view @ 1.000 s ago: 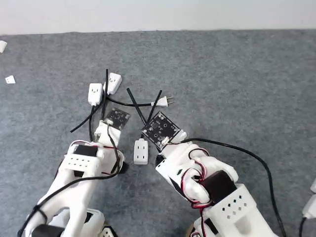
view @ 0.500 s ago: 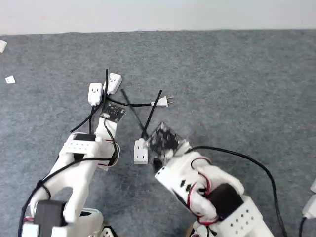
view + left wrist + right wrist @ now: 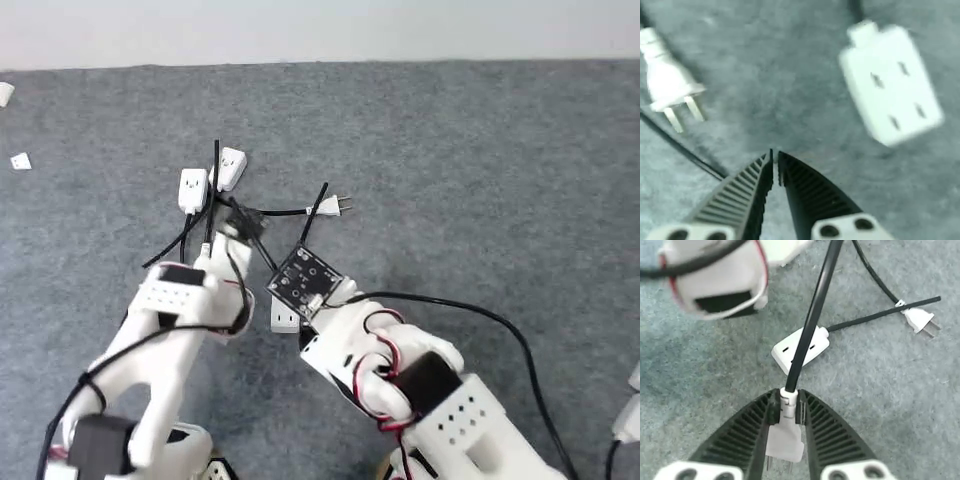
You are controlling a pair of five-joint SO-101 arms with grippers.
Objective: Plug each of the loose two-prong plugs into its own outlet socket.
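The right gripper (image 3: 786,396) clamps a smooth white two-prong plug (image 3: 784,442) between ribbed black fingers (image 3: 740,440), just short of the boxy white outlet socket (image 3: 801,349). The plug's glossy black cord (image 3: 812,320) crosses over that socket. Near it, above nubbly grey carpet (image 3: 790,100), the left gripper (image 3: 775,154) has its ribbed jaws pressed together, empty.

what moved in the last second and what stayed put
The right gripper, shut on a white two-prong plug, shifted toward the left arm over the lone white outlet socket, swinging its black cord the same way. The left gripper, jaws shut and empty, edged toward the two white sockets. Those sockets and the loose white plug stayed put.
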